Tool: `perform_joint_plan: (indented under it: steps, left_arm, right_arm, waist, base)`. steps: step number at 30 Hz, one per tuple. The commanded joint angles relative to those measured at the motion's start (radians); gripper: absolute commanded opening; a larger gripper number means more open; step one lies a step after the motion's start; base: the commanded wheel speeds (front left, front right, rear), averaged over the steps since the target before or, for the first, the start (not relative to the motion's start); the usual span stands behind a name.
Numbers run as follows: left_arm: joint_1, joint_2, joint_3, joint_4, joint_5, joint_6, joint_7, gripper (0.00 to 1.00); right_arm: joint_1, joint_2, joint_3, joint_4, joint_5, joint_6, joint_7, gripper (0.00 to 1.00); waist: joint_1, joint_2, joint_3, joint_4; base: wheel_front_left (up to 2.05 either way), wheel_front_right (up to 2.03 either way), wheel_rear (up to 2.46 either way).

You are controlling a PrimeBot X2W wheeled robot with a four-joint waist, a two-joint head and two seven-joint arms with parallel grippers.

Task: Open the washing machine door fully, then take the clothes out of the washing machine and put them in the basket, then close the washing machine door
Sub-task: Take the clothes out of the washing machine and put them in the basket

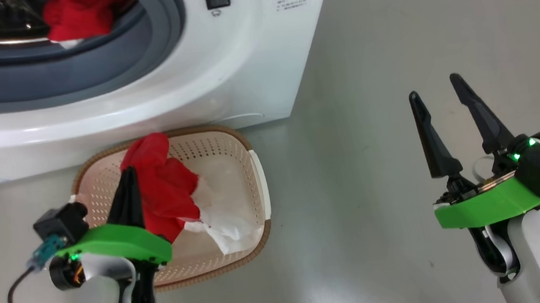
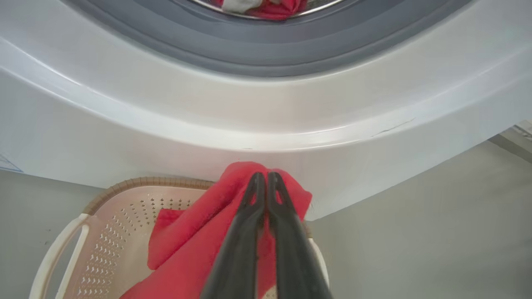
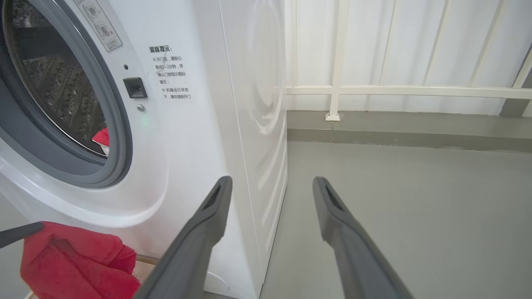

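Note:
The white washing machine [image 1: 225,68] stands at the upper left, its grey rubber ring [image 1: 146,50] exposed and the washing machine door out of view. Red clothes [image 1: 78,15] lie in the drum mouth, also seen as red clothes [image 2: 270,7] and a red scrap [image 3: 102,136]. The cream basket [image 1: 231,145] sits on the floor before the machine. My left gripper [image 1: 128,174] is shut on a red garment [image 1: 166,183] that hangs over the basket, with white cloth [image 1: 222,222] below it. The pinched garment [image 2: 199,232] shows around my left gripper [image 2: 266,176]. My right gripper [image 1: 436,90] stands open over bare floor, holding nothing.
Grey floor [image 1: 388,65] spreads to the right of the machine. A white railing [image 3: 395,89] and a low kerb [image 3: 395,128] run behind it. The machine's side panel [image 3: 257,124] is close to my right gripper [image 3: 270,182].

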Motion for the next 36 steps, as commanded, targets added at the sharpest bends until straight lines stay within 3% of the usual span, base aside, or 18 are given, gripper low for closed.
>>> perform_joint_plan:
  steps: [1, 16, 23, 29, 32, 34, 35, 36]
  left_arm:
    - [-0.029, 0.013, 0.022, 0.02, -0.009, -0.012, -0.014, 0.0]
    - [-0.251, 0.019, -0.01, 0.555, -0.011, -0.058, -0.033, 0.0]
    - [-0.32, 0.023, -0.029, 0.716, -0.003, -0.067, -0.035, 0.0]
    - [-0.342, 0.026, -0.034, 0.772, -0.009, -0.062, -0.017, 0.0]
    - [-0.344, 0.026, -0.035, 0.78, -0.01, -0.062, -0.03, 0.45]
    - [-0.342, 0.026, -0.041, 0.783, -0.005, -0.064, -0.043, 0.93]
    - [-0.341, 0.026, -0.042, 0.784, -0.006, -0.066, -0.049, 1.0]
    - [-0.34, 0.026, -0.044, 0.784, -0.004, -0.069, -0.056, 1.0]
  right_arm:
    - [-0.011, -0.008, 0.018, -0.027, -0.002, 0.006, -0.006, 1.0]
    - [-0.053, 0.003, 0.037, -0.025, 0.004, 0.006, -0.006, 1.0]
    - [-0.075, 0.007, 0.049, -0.029, 0.007, 0.006, -0.006, 1.0]
    - [-0.084, 0.011, 0.055, -0.021, 0.01, 0.006, -0.006, 1.0]
    - [-0.083, 0.013, 0.053, -0.016, 0.011, 0.006, -0.006, 1.0]
    - [-0.082, 0.015, 0.05, -0.013, 0.01, 0.006, -0.006, 1.0]
    - [-0.082, 0.016, 0.047, -0.011, 0.009, 0.006, -0.006, 1.0]
    - [-0.082, 0.018, 0.045, -0.01, 0.008, 0.006, -0.006, 1.0]
  waist:
    - [0.0, 0.0, 0.028, -0.014]
    - [0.0, 0.0, 0.106, -0.048]
    - [0.0, 0.0, 0.15, -0.064]
    - [0.0, 0.0, 0.157, -0.081]
    - [0.0, 0.0, 0.146, -0.086]
    - [0.0, 0.0, 0.134, -0.086]
    - [0.0, 0.0, 0.128, -0.085]
    - [0.0, 0.0, 0.121, -0.084]
  base:
    - [0.0, 0.0, 0.0]
    - [0.0, 0.0, 0.0]
    - [0.0, 0.0, 0.0]
    - [0.0, 0.0, 0.0]
    - [0.0, 0.0, 0.0]
    - [0.0, 0.0, 0.0]
    - [0.0, 0.0, 0.0]
    - [0.0, 0.0, 0.0]
